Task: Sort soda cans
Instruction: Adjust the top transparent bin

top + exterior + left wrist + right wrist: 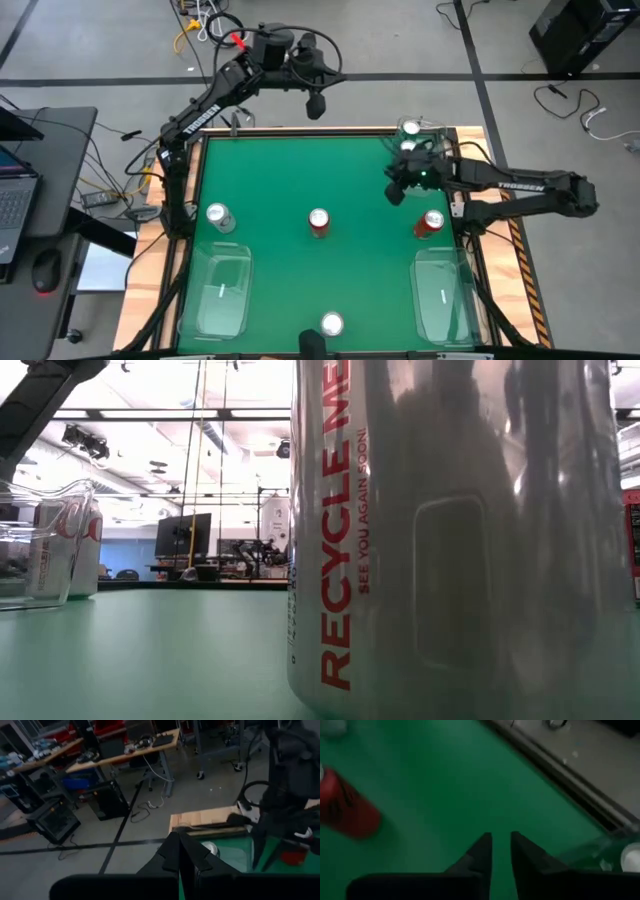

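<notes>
Six soda cans stand upright on the green table (270, 180). Two green ones (411, 128) (408, 147) are at the far right corner. A silver one (218, 215) stands at the left and another (332, 323) at the near edge, filling the low view (450, 540). One red can (319, 222) is in the middle, another (432, 222) at the right. My right gripper (395, 190) hovers over the table near the green cans, open by a narrow gap (501, 842) and empty; a red can (345, 807) stands off to its left. My left gripper (315, 102) is shut (182, 852) and raised beyond the far edge.
Two clear plastic trays sit at the near corners, one left (222, 290) and one right (445, 295). The table has a wooden rim (480, 135). A desk with a laptop (15, 190) stands to the left, and cables lie on the floor beyond the far edge.
</notes>
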Available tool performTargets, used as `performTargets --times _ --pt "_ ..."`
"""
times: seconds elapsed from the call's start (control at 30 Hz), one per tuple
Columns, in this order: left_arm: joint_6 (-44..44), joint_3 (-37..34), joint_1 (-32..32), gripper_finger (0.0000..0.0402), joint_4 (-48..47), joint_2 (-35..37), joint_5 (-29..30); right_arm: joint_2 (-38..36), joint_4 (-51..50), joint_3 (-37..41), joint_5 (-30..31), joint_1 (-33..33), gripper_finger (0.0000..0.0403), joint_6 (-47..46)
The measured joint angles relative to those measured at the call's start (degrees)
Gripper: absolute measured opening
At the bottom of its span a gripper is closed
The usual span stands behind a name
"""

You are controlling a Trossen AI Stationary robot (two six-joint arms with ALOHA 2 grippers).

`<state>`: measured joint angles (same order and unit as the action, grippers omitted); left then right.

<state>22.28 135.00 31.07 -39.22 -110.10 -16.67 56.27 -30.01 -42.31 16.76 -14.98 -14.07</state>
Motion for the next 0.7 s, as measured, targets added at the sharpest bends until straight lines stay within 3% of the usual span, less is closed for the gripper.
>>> performTargets --times 0.17,0.37,0.47,0.57,0.7 --pt "0.3 0.0 0.1 0.0 -3.0 0.0 0.0 5.3 -12.3 -6.3 -0.5 -1.1 0.0088 0.3" --pt "0.4 0.0 0.1 0.0 -3.7 0.0 0.0 10.3 -17.7 -9.0 -4.1 -4.3 0.0176 4.4" --pt "1.2 0.0 0.1 0.0 -4.4 0.0 0.0 12.3 -18.9 -9.0 -7.7 -6.4 0.02 5.2" --pt "1.5 0.0 0.1 0.0 -4.5 -0.1 0.1 14.0 -19.2 -9.0 -7.7 -7.6 0.02 5.2" --pt "1.5 0.0 0.1 0.0 -4.5 -0.1 0.1 15.8 -19.3 -9.0 -6.7 -8.8 0.0164 6.8"
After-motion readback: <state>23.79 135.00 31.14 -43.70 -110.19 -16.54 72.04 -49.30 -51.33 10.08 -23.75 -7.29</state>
